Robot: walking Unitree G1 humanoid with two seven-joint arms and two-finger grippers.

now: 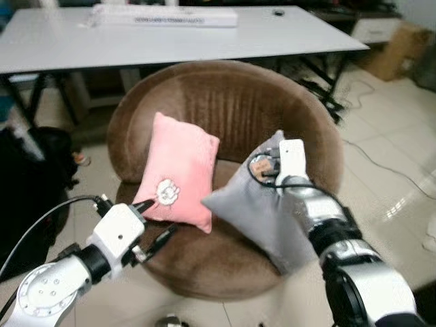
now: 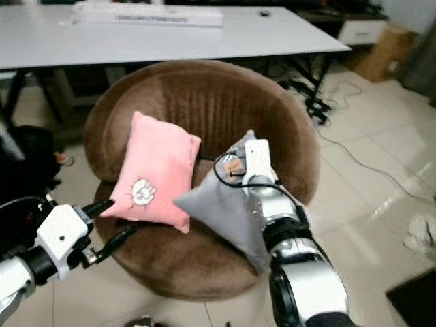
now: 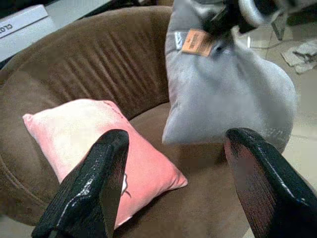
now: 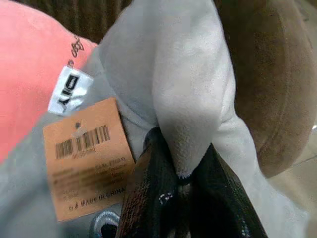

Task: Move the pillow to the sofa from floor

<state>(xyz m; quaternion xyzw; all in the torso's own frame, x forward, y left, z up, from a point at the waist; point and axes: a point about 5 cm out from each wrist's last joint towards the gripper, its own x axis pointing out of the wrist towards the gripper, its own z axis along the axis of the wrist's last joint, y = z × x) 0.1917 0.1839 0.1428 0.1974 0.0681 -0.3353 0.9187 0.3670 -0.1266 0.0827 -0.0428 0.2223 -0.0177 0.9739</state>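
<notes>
Grey pillow hangs by its top corner, pinched in the right tool, lower end over the brown sofa seat beside the pink pillow; left tool spread, nearby.

"MADE IN CHINA" on orange tag

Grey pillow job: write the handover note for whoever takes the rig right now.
Right gripper: shut on a top corner of the grey pillow, holding it up over the sofa seat, beside its orange tag.
Left gripper: open, holding nothing, near the front of the seat by the pink pillow.
Pink pillow: already on the sofa, leaning against the backrest.
Done: grey pillow is off the floor and above the seat.
Left: lower it onto the seat beside the pink one, open the right gripper, pull both arms back.
</notes>
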